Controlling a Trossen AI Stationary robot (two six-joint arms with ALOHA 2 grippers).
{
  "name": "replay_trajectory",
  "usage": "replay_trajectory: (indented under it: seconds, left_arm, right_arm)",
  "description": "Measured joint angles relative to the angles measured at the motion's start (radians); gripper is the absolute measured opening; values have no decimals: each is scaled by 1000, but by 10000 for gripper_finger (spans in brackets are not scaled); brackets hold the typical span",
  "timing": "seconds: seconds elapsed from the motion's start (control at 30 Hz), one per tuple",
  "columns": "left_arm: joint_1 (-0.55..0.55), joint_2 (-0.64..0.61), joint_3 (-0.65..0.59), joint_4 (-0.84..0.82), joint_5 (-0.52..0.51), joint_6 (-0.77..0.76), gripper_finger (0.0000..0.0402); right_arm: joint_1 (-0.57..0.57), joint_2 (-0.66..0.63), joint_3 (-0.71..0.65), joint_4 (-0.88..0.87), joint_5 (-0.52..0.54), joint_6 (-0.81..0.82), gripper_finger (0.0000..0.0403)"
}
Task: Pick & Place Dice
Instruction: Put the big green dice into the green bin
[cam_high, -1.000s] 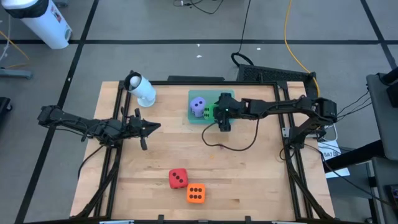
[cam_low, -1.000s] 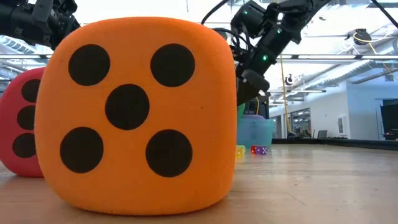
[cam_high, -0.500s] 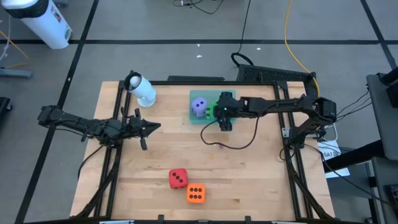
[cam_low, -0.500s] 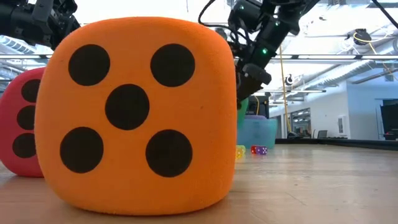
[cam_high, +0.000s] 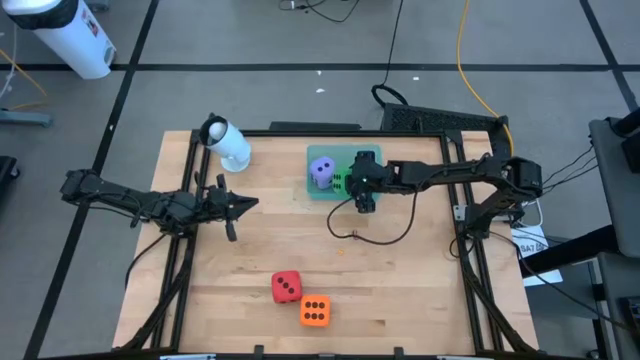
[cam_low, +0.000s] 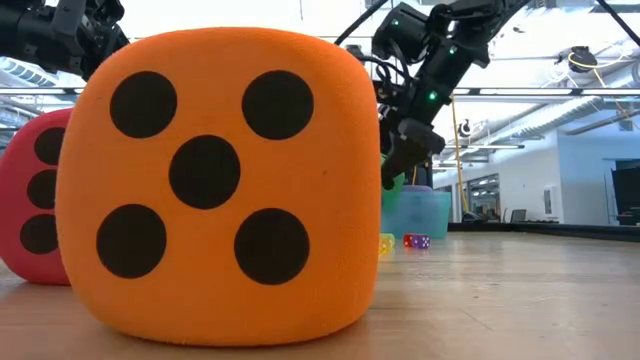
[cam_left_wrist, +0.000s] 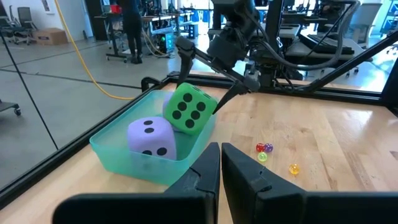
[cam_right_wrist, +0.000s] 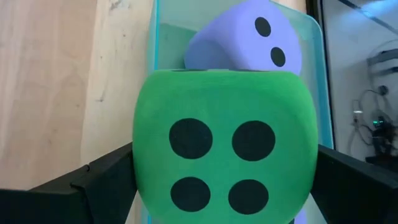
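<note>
Green die (cam_left_wrist: 189, 109) w/ black dots sits tilted in teal tray (cam_left_wrist: 118, 152) at table's back, next to purple die (cam_left_wrist: 151, 136). Right gripper (cam_left_wrist: 208, 81) wide apart around it, moved a bit sideways since before. Left gripper (cam_high: 245, 204) together.

Green die (cam_left_wrist: 189, 109): soft cube, black pips, six-face showing in the left wrist view, four-face in the right wrist view. Tilted, sitting in the teal tray (cam_left_wrist: 112, 148), leaning against the light purple die (cam_left_wrist: 152, 137); the right hand's (cam_left_wrist: 208, 84) spread fingers stand on either side of it.

Light purple die: in the same tray, two-pip face visible.

Red die (cam_high: 286, 286) and orange die (cam_high: 315, 311): on the worktop near its front edge, just beside each other, orange showing five pips in the low view.
</note>
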Motion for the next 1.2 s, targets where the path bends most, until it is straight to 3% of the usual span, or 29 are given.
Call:
replay_trajectory:
  seconds: [0.4, 0.63, 0.83, 1.2]
  left_arm:
    - [0, 0, 0, 0, 0, -1, 28]
    - [0, 0, 0, 0, 0, 1, 28]
    - [0, 0, 0, -1, 0, 2, 28]
    - [0, 0, 0, 1, 0, 1, 28]
  right_arm:
    - [1, 3, 33, -27, -27, 49, 399]
    - [9, 4, 47, -55, 49, 11, 400]
    - [9, -9, 51, -46, 53, 21, 400]
    - [0, -18, 92, -237, 83, 127, 400]
